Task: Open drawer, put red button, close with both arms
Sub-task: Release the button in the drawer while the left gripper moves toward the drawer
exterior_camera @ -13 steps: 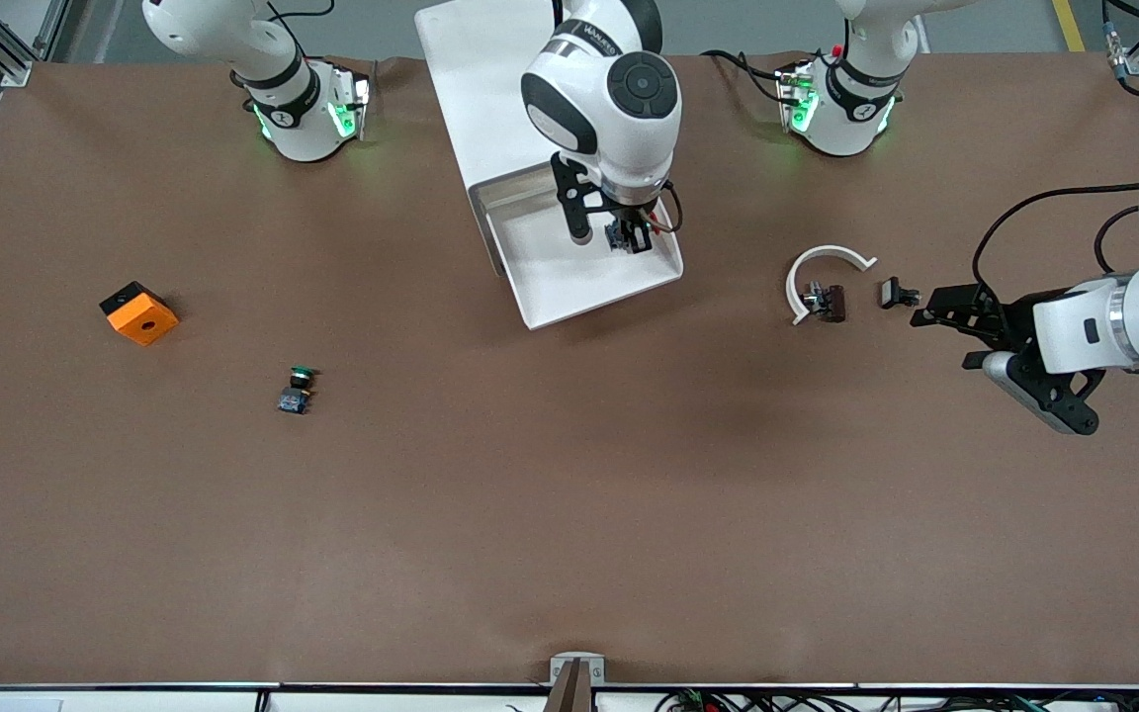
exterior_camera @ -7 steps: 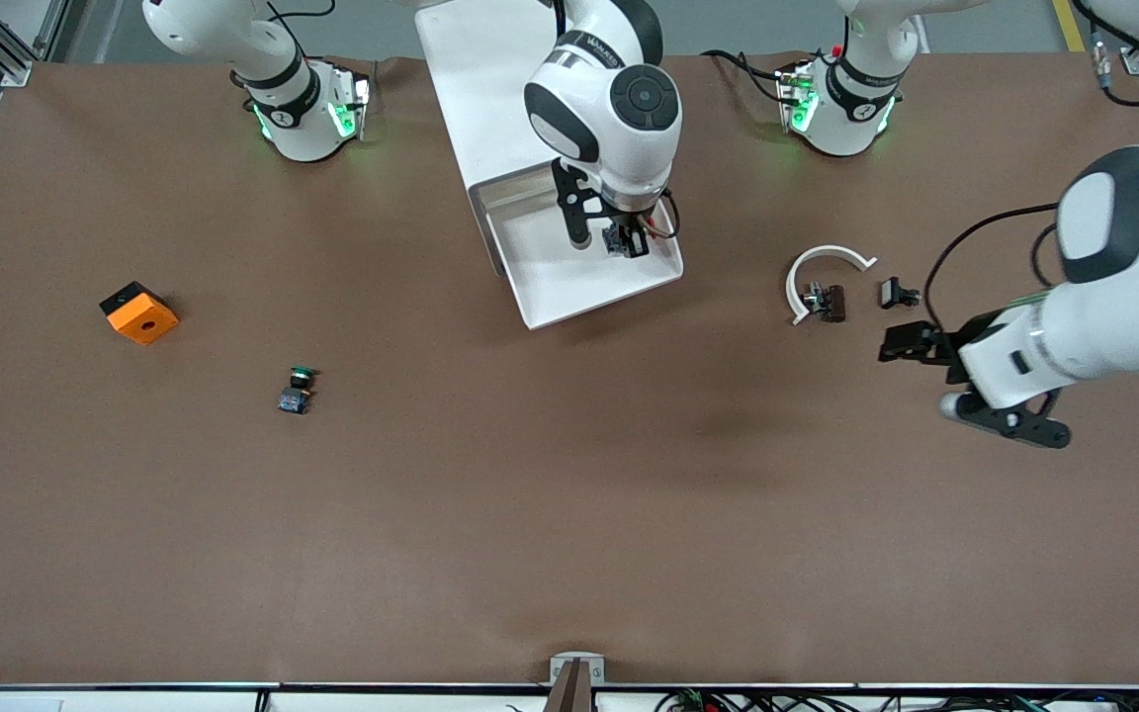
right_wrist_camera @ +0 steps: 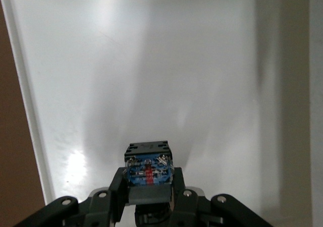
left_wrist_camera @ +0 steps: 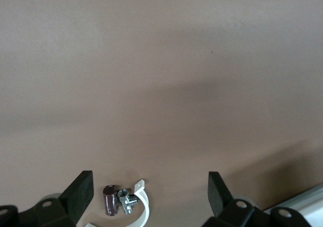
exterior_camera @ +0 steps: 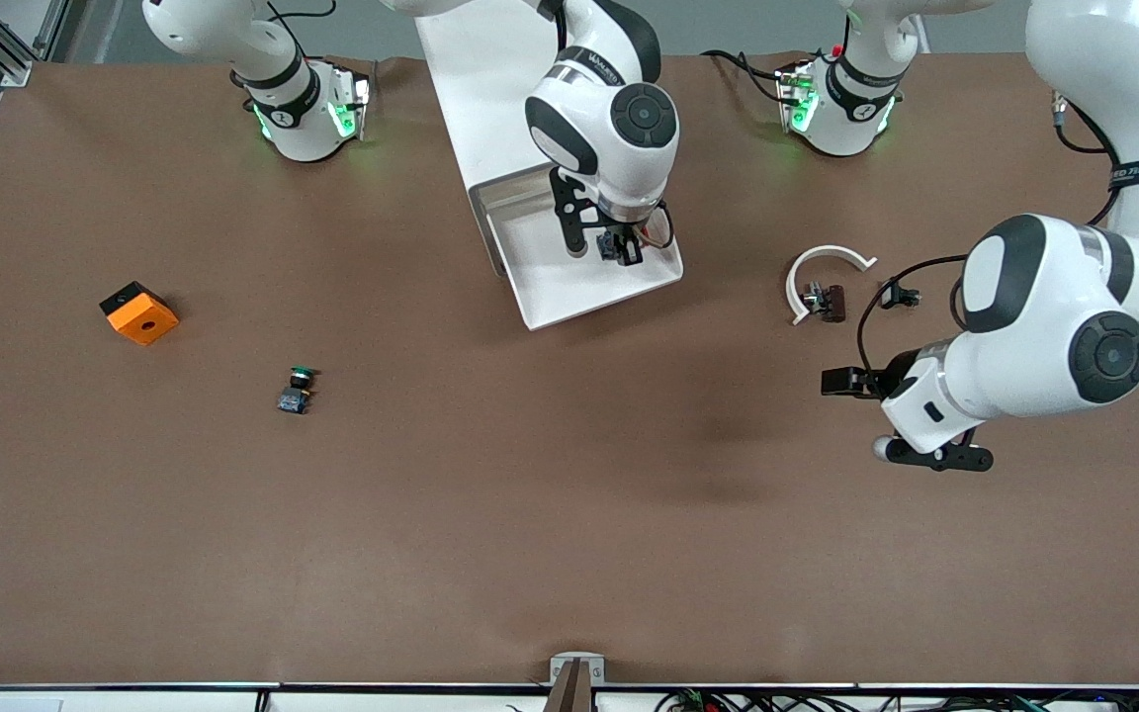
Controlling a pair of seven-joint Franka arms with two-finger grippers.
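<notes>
Drawer (exterior_camera: 569,287) pulled out of white cabinet (exterior_camera: 471,79), open tray w/ bare white floor, near middle of table (exterior_camera: 530,514) toward robot bases

R gripper (exterior_camera: 621,247) hangs over drawer interior, jaws clamped on red button (right_wrist_camera: 149,169); in R wrist view blue-grey base w/ metal contacts faces camera, pinched betw. both fingers (right_wrist_camera: 113,189), held low in tray, about to be let go. Red cap not visible there

L gripper (exterior_camera: 841,382) over bare table toward L arm's end, jaws wide apart, nothing betw. them; L wrist view shows both fingertips (left_wrist_camera: 81,189) w/ brown tabletop betw. them

White curved clip (exterior_camera: 822,267) lying flat toward L arm's end, small dark cylinder part (exterior_camera: 832,302) just beside it w/ bit of metal hardware touching; small black part (exterior_camera: 896,294) near those

Green button (exterior_camera: 299,376) toward R arm's end, nearer camera than drawer, touching small blue block (exterior_camera: 292,401). Orange block (exterior_camera: 138,312) w/ black side, farther toward that end, well apart from both
</notes>
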